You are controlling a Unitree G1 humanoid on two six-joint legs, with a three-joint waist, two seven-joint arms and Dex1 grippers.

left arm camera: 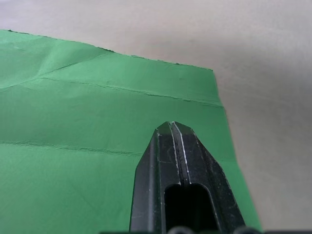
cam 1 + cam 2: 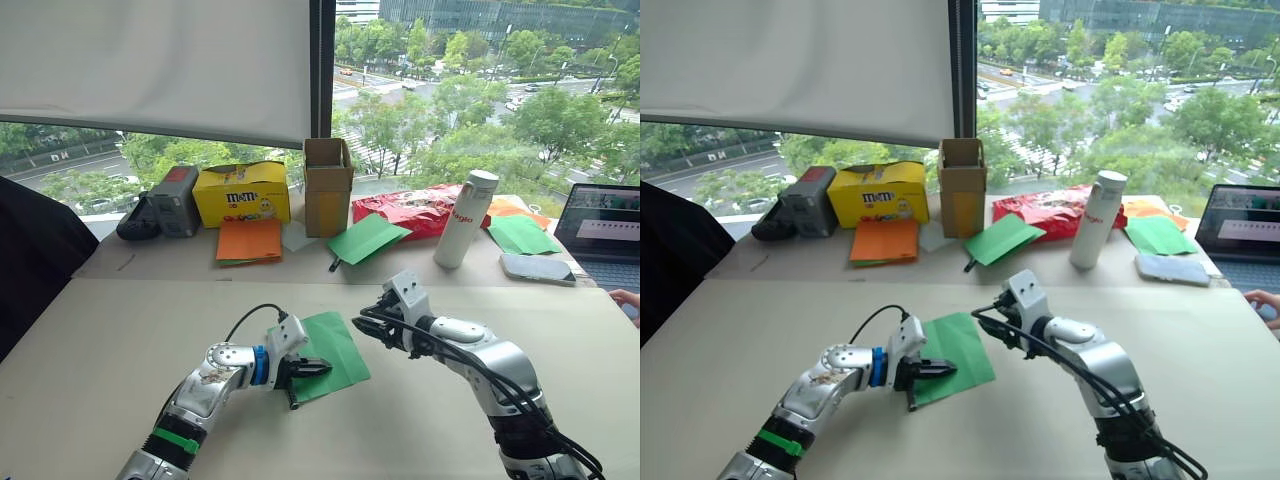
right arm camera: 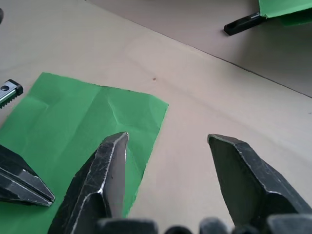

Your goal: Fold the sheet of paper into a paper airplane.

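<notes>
Black and pressed flat together, the two fingers of the left gripper [image 2: 318, 369] lay over the near-left part of the thin bright green creased sheet of paper [image 2: 335, 345], pointing toward three o'clock across it; nothing showed between them, and whether their tips touched the sheet or hovered just above it could not be told. In the left wrist view the closed tips [image 1: 171, 127] sat over the paper [image 1: 73, 117] short of its far edge, with crease lines running across their line of reach. The right gripper [image 2: 368, 325] held its fingers wide apart, the tips poised at the sheet's three o'clock edge near the far-right corner; in the right wrist view one finger [image 3: 109, 165] hung over that edge of the sheet [image 3: 87, 122] and the other finger [image 3: 243, 175] over bare tan tabletop [image 3: 204, 97].

The sheet lay flat on the table, between the two grippers, its long axis running roughly from seven to one o'clock. It was not yet an airplane: a few creases, no pointed wedge. The left gripper was over it, so it looked placed to pin, while the open right gripper seemed the one to lift the edge at nine o'clock from its tips.

The left forearm came in low from seven o'clock, wrist nearly level. The right arm reached from five o'clock, elbow bent, wrist turned inward toward the sheet.
</notes>
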